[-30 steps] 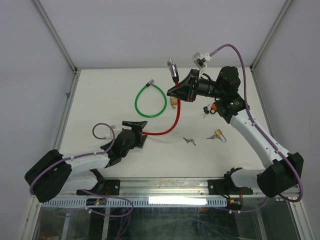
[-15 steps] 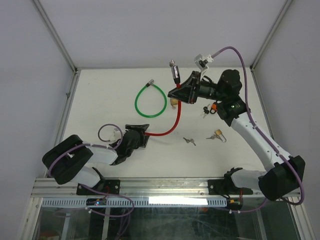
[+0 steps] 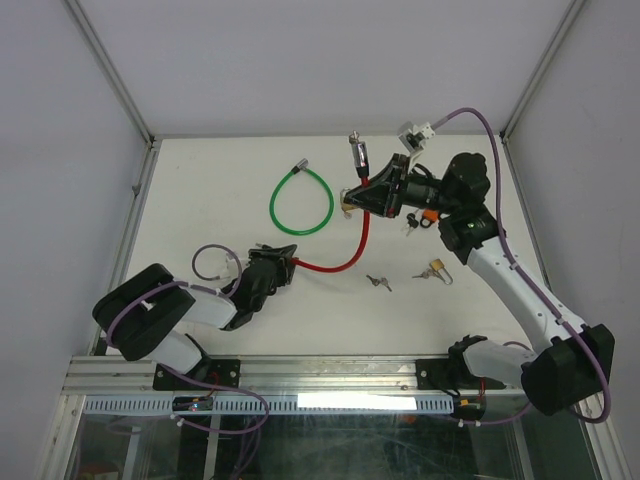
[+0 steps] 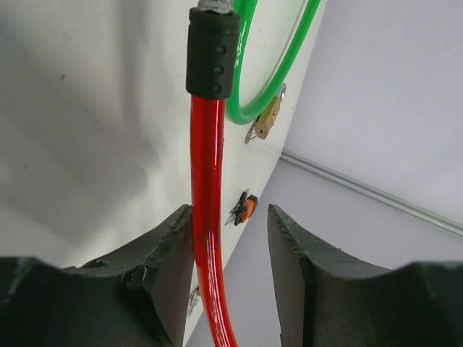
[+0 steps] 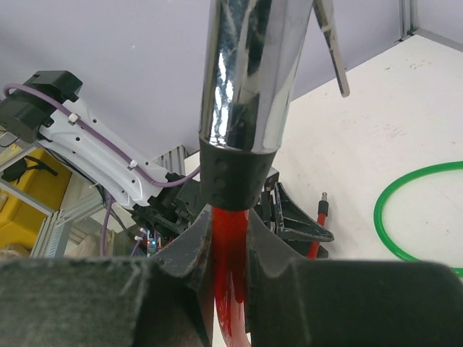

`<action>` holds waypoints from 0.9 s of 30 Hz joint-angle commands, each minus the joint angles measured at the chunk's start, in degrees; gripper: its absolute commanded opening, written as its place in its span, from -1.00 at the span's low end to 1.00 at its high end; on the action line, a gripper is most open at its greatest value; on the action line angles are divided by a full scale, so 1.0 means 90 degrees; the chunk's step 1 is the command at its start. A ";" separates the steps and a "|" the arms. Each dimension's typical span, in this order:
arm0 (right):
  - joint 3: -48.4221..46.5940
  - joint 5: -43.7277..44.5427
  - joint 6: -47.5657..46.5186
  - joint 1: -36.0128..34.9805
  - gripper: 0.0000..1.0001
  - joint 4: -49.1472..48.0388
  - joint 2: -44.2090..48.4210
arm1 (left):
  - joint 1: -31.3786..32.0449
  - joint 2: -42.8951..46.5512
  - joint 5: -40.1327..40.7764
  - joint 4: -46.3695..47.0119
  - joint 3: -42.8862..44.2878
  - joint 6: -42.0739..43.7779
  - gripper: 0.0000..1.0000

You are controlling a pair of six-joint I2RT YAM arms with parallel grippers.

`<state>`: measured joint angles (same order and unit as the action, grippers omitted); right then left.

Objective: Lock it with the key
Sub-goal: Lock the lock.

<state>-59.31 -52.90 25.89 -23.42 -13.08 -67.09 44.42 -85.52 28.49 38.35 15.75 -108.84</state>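
Fingers of the right gripper, black and wedge-shaped, are clenching the glossy red cable lock just under its upright chrome cylinder, above the white table. The left gripper is straddling the cable behind its black rubber end sleeve, jaws parted, one ribbed pad touching it. A green cable loop is lying left of the red cable; a brass padlock and small keys are lying right of it.

My right tool is matte black, like the collar on the red cable (glossy, translucent). Its lock barrel is mirror chrome. The other cable is bright green, the counter plain white, the padlock brass.
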 commanded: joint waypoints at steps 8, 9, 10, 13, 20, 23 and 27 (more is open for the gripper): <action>0.0174 -0.0034 0.0071 0.0186 -1.00 -0.0530 0.0438 | -0.0295 -0.1005 -0.0196 0.2789 -0.0160 0.0847 -0.99; 0.0218 -0.0055 0.0035 0.0214 -1.00 -0.0508 0.0470 | -0.0319 -0.1051 -0.0205 0.3093 -0.0225 0.1028 -1.00; 0.0246 -0.0077 -0.0060 0.0253 -1.00 -0.0443 0.0501 | -0.0328 -0.1067 -0.0204 0.3399 -0.0290 0.1258 -1.00; 0.0286 -0.0093 -0.0785 0.0333 -1.00 0.0094 0.0657 | -0.0339 -0.0813 -0.0217 0.3848 -0.0410 0.2343 -1.00; 0.0343 0.0307 -0.3178 0.0381 -1.00 0.1838 0.1143 | -0.0238 0.1144 -0.0980 0.2197 0.0179 0.6295 -1.00; 0.0512 0.0380 -0.3611 0.0423 -1.00 0.2041 0.1152 | -0.0066 0.1561 -0.1617 0.2342 0.0301 0.8106 -1.00; 0.0583 0.0658 -0.4080 0.0473 -1.00 0.2346 0.1096 | 0.0477 0.1825 -0.1940 0.1525 0.0913 0.9939 -1.00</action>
<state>-54.61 -51.11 -1.83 -19.90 5.32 -57.04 44.25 -71.66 19.05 54.39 18.11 -44.88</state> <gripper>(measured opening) 0.165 0.122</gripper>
